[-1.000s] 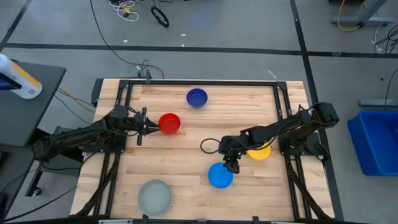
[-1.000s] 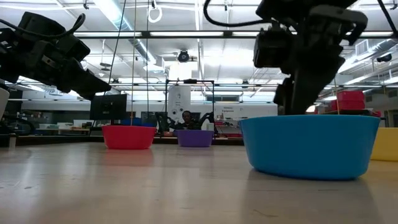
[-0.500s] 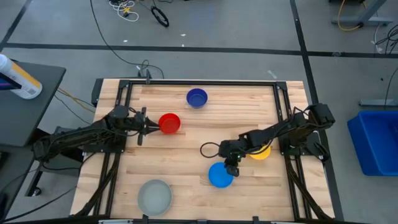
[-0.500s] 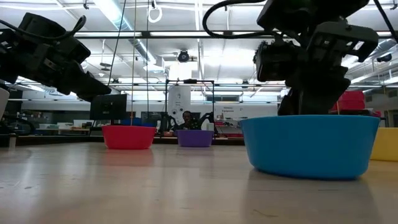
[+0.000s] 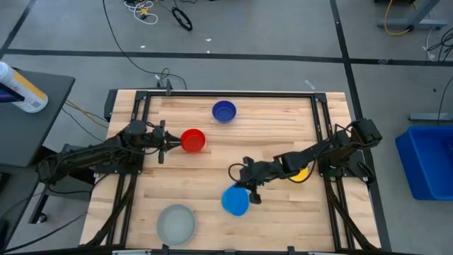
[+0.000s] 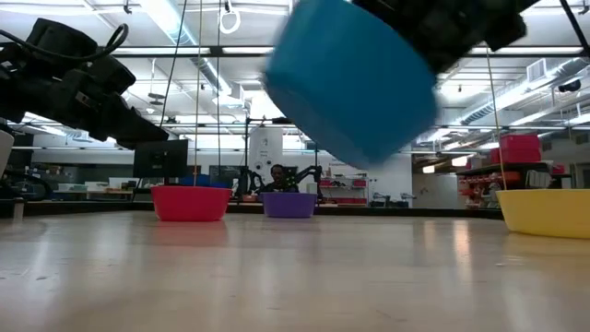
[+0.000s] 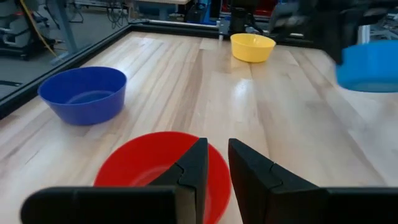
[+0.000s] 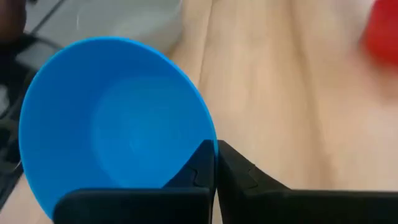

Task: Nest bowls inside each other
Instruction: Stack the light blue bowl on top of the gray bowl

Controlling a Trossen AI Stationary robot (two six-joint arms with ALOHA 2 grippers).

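Observation:
My right gripper (image 5: 249, 191) is shut on the light blue bowl (image 5: 235, 202), which shows high and tilted in the low view (image 6: 355, 83). The yellow bowl (image 5: 300, 174) stands partly under the right arm. The red bowl (image 5: 192, 140) sits left of centre. My left gripper (image 5: 167, 142) hovers just left of it, above its rim, with a narrow gap between the fingers and nothing in it (image 7: 217, 155). The dark blue bowl (image 5: 224, 111) stands at the far side, the grey bowl (image 5: 175, 223) at the near edge. My right gripper pinches the light blue bowl's rim (image 8: 211, 140) between its two fingers, one finger (image 8: 198, 167) inside the bowl and the other outside. The fingers slant down from the table's right. The bowl is lifted clear of the table and tilted.
A black metal frame (image 5: 141, 95) runs round the wooden table. A black cable loop (image 5: 236, 168) hangs by the right arm. A white bottle (image 5: 21, 88) lies on a dark side table at left, and a blue bin (image 5: 428, 159) stands at right. A person (image 6: 277, 173) sits far behind.
My right gripper has shut on the light blue bowl's rim, tipped, and moved up and toward the table's left. The bowl, which stood flat on the table, is now lifted clear and tilted, a little farther left.

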